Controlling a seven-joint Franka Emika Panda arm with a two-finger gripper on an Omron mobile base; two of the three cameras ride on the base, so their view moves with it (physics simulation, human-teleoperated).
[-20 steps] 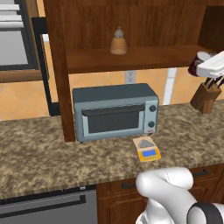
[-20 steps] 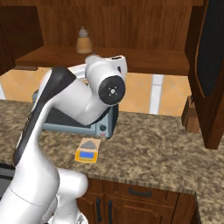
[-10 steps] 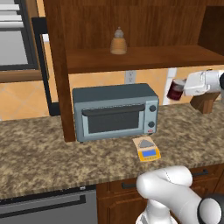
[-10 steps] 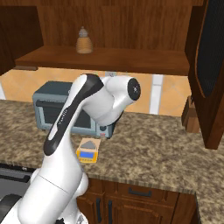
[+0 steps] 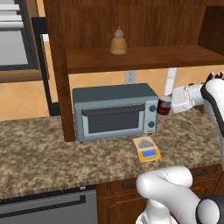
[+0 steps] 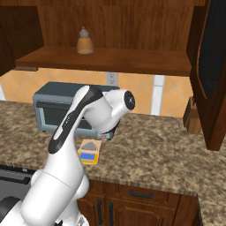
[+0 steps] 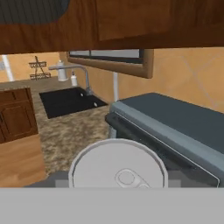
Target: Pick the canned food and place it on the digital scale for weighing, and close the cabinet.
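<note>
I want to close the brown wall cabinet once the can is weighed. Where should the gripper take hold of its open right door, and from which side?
Probably best by its free front edge, pushed rather than pinched. The dark brown wooden cabinet door with the dark glass panel stands swung out toward the robot, so coming from its outer right side and sweeping left should close it. No bar handle is visible. The gripper is shut on the small maroon can.

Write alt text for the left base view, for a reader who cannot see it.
The white arm's pincer holds the canned food in the air beside the toaster oven, above the granite counter. The digital scale sits on the counter in front of the oven, and a beige bottle stands on the shelf of the cabinet.
</note>
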